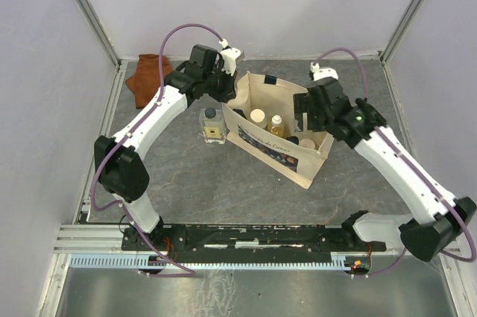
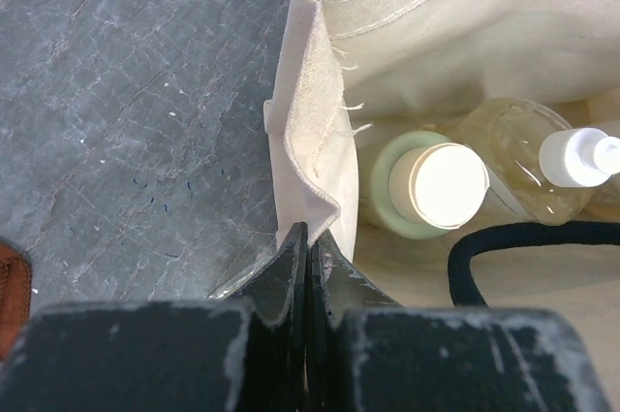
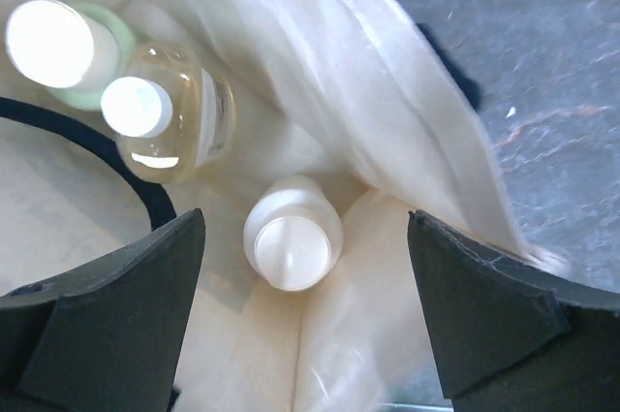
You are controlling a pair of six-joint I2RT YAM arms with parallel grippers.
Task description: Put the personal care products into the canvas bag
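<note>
The canvas bag point(image 1: 311, 166) stands open mid-table, its dark floral panel facing me. My left gripper point(image 1: 228, 94) is shut on the bag's left rim point(image 2: 308, 170), jaws pinched on the fabric fold. My right gripper point(image 1: 305, 124) hangs open and empty over the bag's right end, directly above the cream bottle point(image 3: 291, 234). The olive-green bottle point(image 2: 431, 184) and the amber bottle point(image 2: 528, 155) stand inside the bag; both also show in the right wrist view, green point(image 3: 63, 44) and amber point(image 3: 170, 111). The clear square bottle point(image 1: 211, 124) with its dark cap stands on the table just left of the bag.
A rust-brown folded cloth point(image 1: 149, 78) lies at the back left, near the wall. The bag's dark handle strap point(image 2: 504, 242) loops inside the bag beside the bottles. Walls close in the table at the left, right and back.
</note>
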